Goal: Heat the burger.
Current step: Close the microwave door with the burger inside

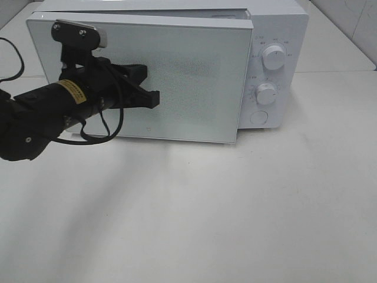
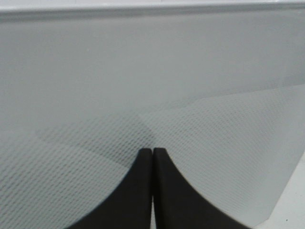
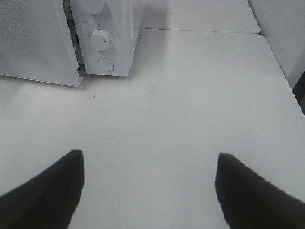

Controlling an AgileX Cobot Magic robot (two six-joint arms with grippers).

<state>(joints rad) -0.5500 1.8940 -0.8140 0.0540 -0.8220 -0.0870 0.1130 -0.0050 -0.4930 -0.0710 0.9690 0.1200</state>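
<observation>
The burger is not in view in any frame. A white microwave (image 1: 277, 35) stands at the back of the table, and its glass door (image 1: 194, 76) is nearly closed, standing slightly ajar. My left gripper (image 1: 154, 99) is shut and empty, with its fingertips pressed against the door's front; the left wrist view shows the closed fingertips (image 2: 143, 162) touching the dotted glass (image 2: 214, 119). My right gripper (image 3: 150, 164) is open and empty above the bare table, out of sight in the exterior view. The microwave's inside is hidden by the door.
Two round knobs (image 1: 274, 57) (image 1: 265, 93) and a round button (image 1: 258, 117) sit on the microwave's right panel; they also show in the right wrist view (image 3: 101, 40). The white table (image 1: 235, 206) stretches in front. A black cable (image 1: 15, 59) hangs at the left.
</observation>
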